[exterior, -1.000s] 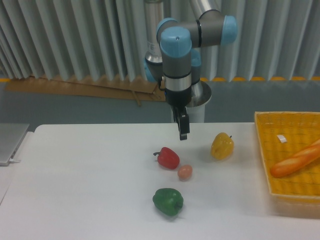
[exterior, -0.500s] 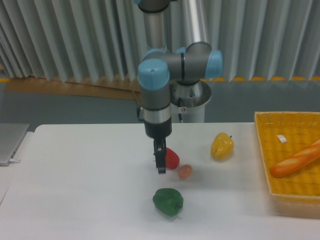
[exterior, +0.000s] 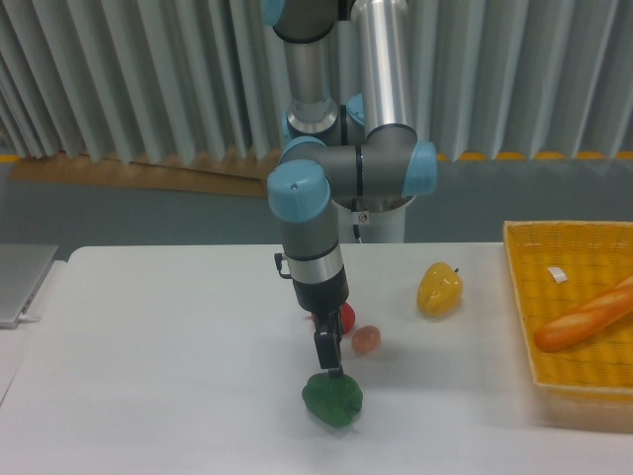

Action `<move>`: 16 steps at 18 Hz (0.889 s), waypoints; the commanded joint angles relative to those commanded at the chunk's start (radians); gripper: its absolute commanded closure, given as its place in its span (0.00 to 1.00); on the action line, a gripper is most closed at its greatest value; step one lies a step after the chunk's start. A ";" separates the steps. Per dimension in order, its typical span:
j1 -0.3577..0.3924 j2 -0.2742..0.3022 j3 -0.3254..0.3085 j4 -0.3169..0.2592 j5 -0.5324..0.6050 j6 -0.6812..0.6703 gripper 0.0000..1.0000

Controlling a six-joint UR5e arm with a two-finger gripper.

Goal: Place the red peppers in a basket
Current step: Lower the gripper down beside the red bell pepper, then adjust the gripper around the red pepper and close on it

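- Camera view: the hand hangs just above the green pepper; whether it is clenched cannot be told.
- The red pepper lies mid-table, mostly hidden behind the arm.
- The yellow basket sits at the table's right edge.

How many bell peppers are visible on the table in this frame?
3. The red pepper sits mid-table, mostly hidden behind the gripper; the green pepper lies nearer the front edge; the yellow pepper stands left of the basket.
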 joint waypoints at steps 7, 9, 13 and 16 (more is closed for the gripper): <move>0.020 0.109 -0.205 -0.084 -0.190 -0.090 0.00; -0.003 0.138 -0.207 -0.156 -0.190 -0.094 0.00; -0.023 0.163 -0.209 -0.225 -0.193 -0.094 0.00; -0.023 0.163 -0.232 -0.239 -0.184 -0.081 0.00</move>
